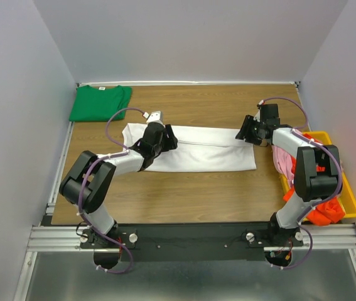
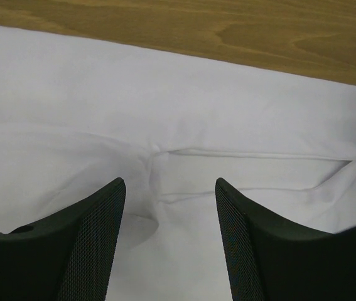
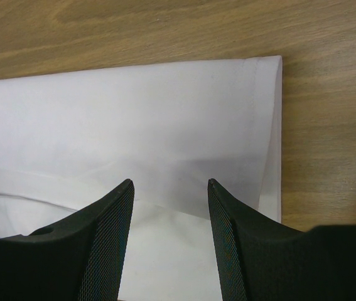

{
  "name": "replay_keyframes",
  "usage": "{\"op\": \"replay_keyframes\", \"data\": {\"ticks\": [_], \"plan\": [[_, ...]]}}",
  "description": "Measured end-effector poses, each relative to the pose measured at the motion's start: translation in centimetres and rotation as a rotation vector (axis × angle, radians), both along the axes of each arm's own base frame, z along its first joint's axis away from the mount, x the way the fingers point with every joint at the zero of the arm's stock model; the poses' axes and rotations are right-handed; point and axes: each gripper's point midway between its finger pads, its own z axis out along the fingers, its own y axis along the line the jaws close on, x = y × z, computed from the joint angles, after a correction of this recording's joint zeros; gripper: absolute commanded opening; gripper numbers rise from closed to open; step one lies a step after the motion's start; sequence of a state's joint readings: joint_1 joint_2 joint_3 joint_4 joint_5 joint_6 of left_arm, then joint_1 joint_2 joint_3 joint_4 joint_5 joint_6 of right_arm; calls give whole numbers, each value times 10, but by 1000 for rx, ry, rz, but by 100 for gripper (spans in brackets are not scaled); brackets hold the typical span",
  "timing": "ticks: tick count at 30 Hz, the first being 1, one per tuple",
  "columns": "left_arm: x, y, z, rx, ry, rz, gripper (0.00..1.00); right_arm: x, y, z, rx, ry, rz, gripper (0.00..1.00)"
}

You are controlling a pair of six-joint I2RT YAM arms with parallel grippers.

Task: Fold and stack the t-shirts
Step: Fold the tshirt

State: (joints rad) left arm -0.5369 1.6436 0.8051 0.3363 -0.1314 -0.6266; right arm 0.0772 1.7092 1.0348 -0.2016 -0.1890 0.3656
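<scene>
White tee [image 1: 209, 153] lies beneath your arms. Your left gripper [image 2: 168, 185] and right gripper [image 3: 170, 183] gape over it, apparently holding nothing.

Tabletop [image 1: 184, 194]: brown wood grain, the grain running left to right. Yellow bin [image 1: 351, 199] sits at the table's right edge, toward the near side. Pale plain walls [image 1: 196, 37] close in the back, left and right. An aluminium rail [image 1: 52, 237] spans the near edge, and a black plate [image 1: 190, 233] lies centred along it. A thinner rail [image 1: 60, 169] borders the left edge.
</scene>
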Motion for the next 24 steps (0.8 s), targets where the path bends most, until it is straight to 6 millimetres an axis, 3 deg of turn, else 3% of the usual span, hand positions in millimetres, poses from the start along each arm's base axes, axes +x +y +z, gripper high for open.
{"op": "replay_keyframes", "data": {"ticks": [7,15,24], "plan": [[-4,-1,-14,17,35,0,67,0,0,0,0,0,0,58],[-19,-29,-19,-25,54,-66,67,0,0,-1,0,2,0,58],[-37,-40,-28,-51,94,-104,68,-1,1,-2,5,6,5,58]]}}
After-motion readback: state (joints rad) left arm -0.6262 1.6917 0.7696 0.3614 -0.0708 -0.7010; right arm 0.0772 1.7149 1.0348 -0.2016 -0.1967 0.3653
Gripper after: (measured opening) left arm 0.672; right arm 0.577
